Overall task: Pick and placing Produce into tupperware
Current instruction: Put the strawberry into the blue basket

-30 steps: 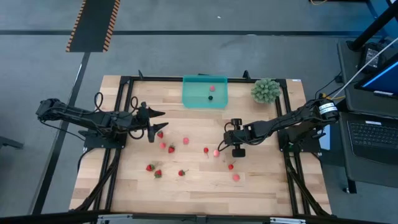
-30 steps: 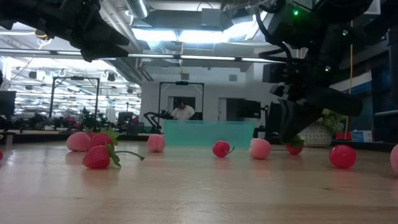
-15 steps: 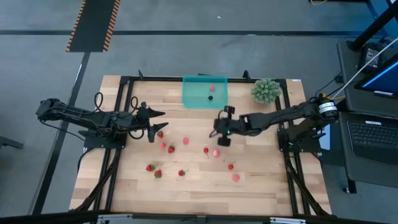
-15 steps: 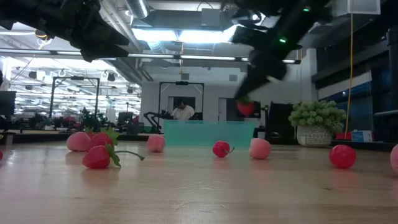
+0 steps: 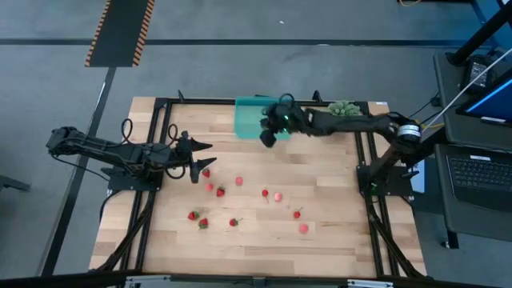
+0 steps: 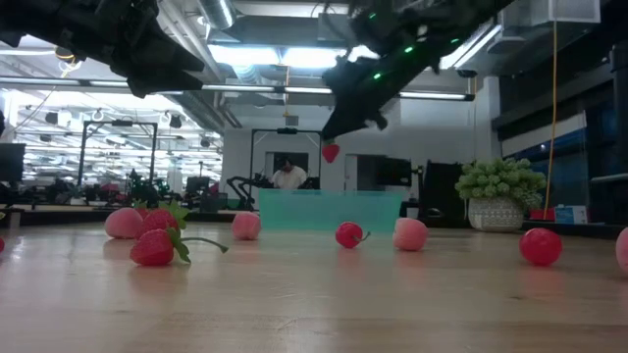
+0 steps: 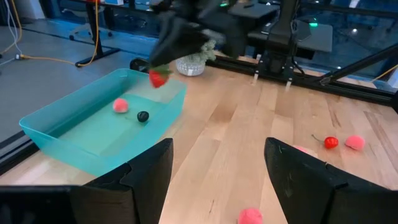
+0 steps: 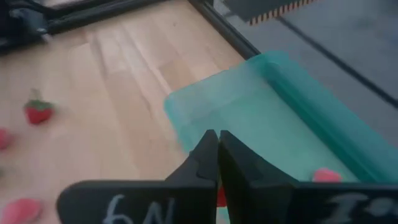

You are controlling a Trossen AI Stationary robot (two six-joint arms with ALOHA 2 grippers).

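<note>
The right gripper (image 5: pixel 267 136), fingers pinched on a red strawberry (image 6: pixel 331 152), hangs over the tupperware (image 5: pixel 248 120) at twelve o'clock; let go low and central.

The left gripper (image 5: pixel 194 164) waits at nine o'clock, fingers apart and empty.

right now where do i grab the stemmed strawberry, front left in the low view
Grip the strawberry by its red body, pinched across its width from straight above. It lies on the table with leaves and thin stem sticking out sideways, likely too flimsy to hold.
</note>
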